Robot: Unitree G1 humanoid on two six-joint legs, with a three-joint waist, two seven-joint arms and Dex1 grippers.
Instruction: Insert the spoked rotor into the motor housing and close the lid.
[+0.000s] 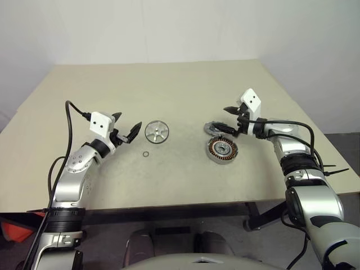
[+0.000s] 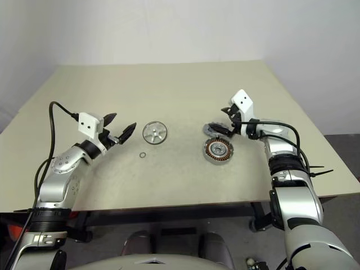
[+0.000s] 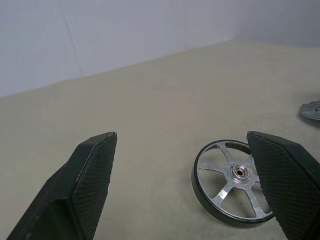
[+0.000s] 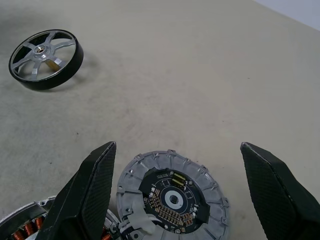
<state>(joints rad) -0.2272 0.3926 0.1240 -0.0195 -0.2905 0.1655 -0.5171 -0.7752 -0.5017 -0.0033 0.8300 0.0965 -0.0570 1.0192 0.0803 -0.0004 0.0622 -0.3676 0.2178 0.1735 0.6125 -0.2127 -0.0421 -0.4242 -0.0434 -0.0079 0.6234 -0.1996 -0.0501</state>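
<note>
The spoked rotor point(image 1: 157, 132), a shiny silver wheel, lies tilted on the table left of centre. My left gripper point(image 1: 128, 122) hovers just left of it, open and empty, pointing at it; the rotor point(image 3: 232, 182) sits partly behind one finger in the left wrist view. The motor housing point(image 1: 223, 150), with copper windings, lies right of centre. The lid point(image 1: 215, 129), a grey notched disc with a dark circuit face up, rests right behind the housing, touching or overlapping its rim point(image 4: 172, 200). My right gripper point(image 1: 228, 120) stands open just above and beside the lid, holding nothing.
A tiny thin ring point(image 1: 145, 154) lies on the beige table point(image 1: 169, 84) in front of the rotor. A pale wall rises behind the table's far edge. The left arm's black cable loops above the table's left side.
</note>
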